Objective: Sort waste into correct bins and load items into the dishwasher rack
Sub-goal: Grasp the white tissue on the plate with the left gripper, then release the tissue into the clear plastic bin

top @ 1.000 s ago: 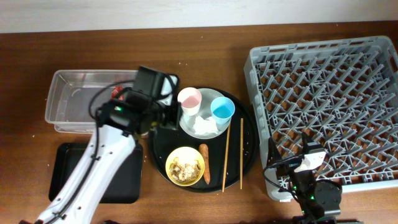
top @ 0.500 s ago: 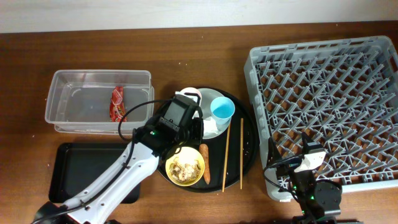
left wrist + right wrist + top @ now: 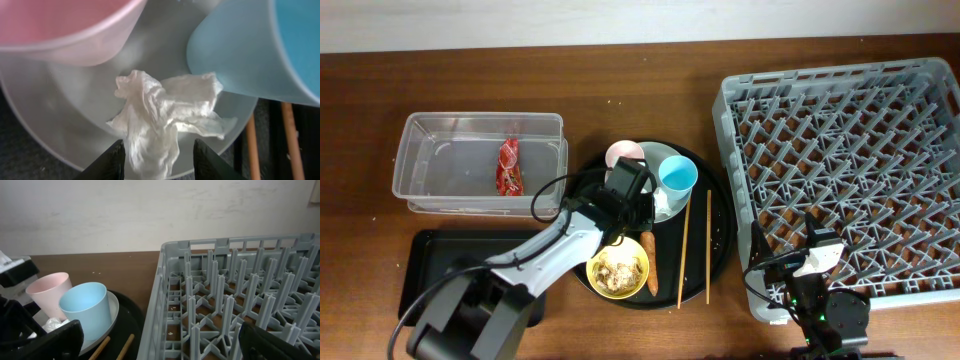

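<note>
We see the left jaws partly open over the tissue, 1 tip on each side of its lower end, not clamped on it. The tissue lies crumpled on the grey plate, btwn the pink cup and the blue cup, which both stand on that plate. From overhead, the plate sits at the far side of the round black tray. The yellow bowl w/ food scraps is at the tray's near side, w/ the carrot stick just beside it on the right. The 2 chopsticks lie lengthwise further right on the tray, apart from each other. The red wrapper lies in the clear tub at the table's left. The shallow black tray sits just in front of the tub, partly under the left arm. The right jaws are released, held wide, near the front-left corner of the rack, gripping nothing.
</note>
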Controlling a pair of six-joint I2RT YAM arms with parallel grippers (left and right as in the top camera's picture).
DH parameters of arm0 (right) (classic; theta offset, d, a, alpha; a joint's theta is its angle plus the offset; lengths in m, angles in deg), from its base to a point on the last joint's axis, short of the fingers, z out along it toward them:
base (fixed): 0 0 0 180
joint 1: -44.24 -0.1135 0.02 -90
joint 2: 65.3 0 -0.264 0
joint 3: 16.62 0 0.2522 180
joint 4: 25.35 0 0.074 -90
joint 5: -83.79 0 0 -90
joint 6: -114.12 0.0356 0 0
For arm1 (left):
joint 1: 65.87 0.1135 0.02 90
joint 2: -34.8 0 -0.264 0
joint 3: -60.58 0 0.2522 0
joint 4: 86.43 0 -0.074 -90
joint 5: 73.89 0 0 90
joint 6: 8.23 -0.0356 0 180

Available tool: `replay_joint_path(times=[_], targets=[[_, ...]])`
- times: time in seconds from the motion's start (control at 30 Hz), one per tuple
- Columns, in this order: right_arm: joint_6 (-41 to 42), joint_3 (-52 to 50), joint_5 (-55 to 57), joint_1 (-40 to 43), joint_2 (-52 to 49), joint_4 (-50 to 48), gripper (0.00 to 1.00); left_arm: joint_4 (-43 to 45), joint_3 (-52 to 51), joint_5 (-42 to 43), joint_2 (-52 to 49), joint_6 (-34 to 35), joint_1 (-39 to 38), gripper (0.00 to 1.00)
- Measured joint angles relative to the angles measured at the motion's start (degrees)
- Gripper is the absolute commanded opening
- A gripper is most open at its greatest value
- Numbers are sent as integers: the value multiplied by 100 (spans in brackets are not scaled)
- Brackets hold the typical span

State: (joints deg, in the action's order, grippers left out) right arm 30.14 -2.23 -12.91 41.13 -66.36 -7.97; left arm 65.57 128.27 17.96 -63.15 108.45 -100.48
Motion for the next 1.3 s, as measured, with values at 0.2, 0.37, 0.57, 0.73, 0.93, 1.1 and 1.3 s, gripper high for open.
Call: replay_joint_path(times=[0.2,0.37,0.57,0.73,0.93,1.1,1.3], targets=[[4,0,0,0,0,0,98,37,-11,33,-107,35,0,0],[0,0,0,0,0,0,98,37,-11,33,-107,57,0,0],[4,0,0,0,0,-2,98,-28,-11,208,841,57,2,0],[0,0,0,0,0,-2,98,-557,-4,236,2428,57,210,0],[0,0,0,0,0,-2,98,-1139,-4,-752,3567,-142,1263,0],[2,0,0,0,0,0,98,-1327,-4,-1554,3167,-192,1945,0],[4,0,0,0,0,-2,98,-1036,-4,-1716,1561,-208,2522,7]])
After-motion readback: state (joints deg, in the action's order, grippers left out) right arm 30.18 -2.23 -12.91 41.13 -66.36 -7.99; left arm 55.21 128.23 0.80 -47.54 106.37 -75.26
